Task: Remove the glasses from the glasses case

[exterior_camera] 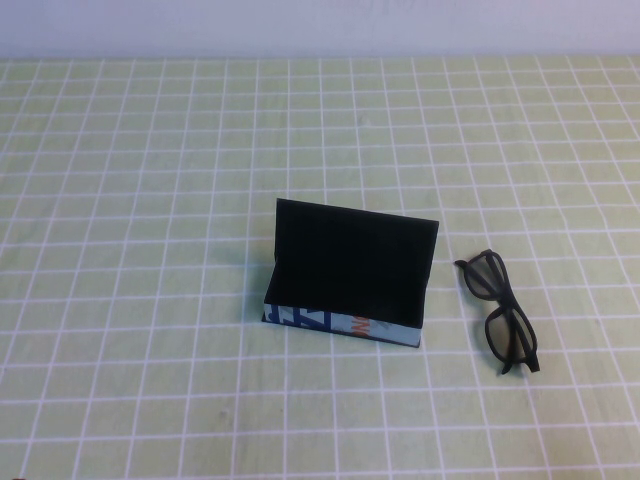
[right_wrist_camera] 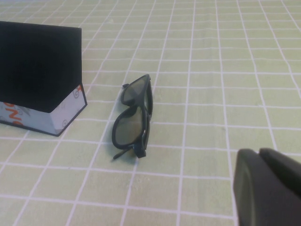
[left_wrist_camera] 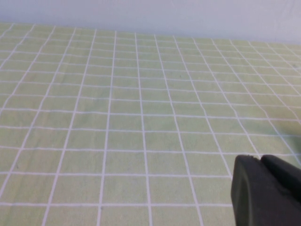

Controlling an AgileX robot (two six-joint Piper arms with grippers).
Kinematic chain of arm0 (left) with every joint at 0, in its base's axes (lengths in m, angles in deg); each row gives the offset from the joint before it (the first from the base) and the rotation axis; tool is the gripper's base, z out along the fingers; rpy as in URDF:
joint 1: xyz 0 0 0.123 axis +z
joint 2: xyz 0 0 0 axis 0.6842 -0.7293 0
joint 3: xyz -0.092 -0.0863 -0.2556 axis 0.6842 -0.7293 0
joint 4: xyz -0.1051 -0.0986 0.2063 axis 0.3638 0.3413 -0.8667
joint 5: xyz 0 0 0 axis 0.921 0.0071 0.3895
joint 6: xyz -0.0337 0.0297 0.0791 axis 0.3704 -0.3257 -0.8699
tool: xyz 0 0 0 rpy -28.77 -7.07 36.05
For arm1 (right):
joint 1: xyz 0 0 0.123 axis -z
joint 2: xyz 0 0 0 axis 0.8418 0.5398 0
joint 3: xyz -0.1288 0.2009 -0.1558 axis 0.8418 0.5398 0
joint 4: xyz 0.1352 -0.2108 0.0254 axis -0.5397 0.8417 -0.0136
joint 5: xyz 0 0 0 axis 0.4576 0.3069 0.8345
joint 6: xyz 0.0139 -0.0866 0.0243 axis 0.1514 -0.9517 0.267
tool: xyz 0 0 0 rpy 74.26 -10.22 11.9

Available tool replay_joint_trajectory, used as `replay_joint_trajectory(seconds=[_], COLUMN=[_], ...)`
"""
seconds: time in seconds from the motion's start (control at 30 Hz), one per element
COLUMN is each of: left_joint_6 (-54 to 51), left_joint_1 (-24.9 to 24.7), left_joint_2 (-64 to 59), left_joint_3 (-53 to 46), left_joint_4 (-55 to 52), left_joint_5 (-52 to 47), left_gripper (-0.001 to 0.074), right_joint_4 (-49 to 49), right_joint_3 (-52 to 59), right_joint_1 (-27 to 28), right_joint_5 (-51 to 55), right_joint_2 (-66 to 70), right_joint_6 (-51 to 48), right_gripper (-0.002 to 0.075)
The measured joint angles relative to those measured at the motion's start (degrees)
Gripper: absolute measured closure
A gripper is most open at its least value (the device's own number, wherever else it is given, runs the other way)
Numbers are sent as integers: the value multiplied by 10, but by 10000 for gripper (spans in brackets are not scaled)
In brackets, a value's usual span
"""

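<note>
The glasses case (exterior_camera: 345,275) stands open in the middle of the table, its black lid raised and its blue, white and orange front strip facing me; it also shows in the right wrist view (right_wrist_camera: 40,75). The black glasses (exterior_camera: 502,311) lie folded on the cloth just right of the case, outside it, and show in the right wrist view too (right_wrist_camera: 134,116). My right gripper (right_wrist_camera: 258,150) is shut and empty, held apart from the glasses. My left gripper (left_wrist_camera: 260,157) is shut and empty over bare cloth. Neither arm shows in the high view.
A light green cloth with a white grid (exterior_camera: 150,350) covers the whole table. A pale wall (exterior_camera: 320,25) runs along the far edge.
</note>
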Motion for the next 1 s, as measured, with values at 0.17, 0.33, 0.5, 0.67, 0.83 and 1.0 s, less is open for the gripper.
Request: replay_joint_trajectory(seconds=[0.17, 0.33, 0.5, 0.67, 0.83, 1.0], left_joint_6=[0, 0, 0, 14, 244, 607], left_joint_1=[0, 0, 0, 0, 0, 0], left_joint_2=[0, 0, 0, 0, 0, 0], left_joint_3=[0, 0, 0, 0, 6, 19], left_joint_4=[0, 0, 0, -12, -268, -650], left_joint_5=[0, 0, 1, 3, 3, 30], left_gripper=[739, 739, 739, 739, 739, 739], right_joint_4=[0, 0, 0, 0, 0, 0], right_joint_3=[0, 0, 0, 0, 0, 0], right_joint_1=[0, 0, 0, 0, 0, 0], right_joint_5=[0, 0, 0, 0, 0, 0], right_joint_2=[0, 0, 0, 0, 0, 0], right_joint_6=[0, 0, 0, 0, 0, 0], right_gripper=[742, 742, 743, 743, 743, 743])
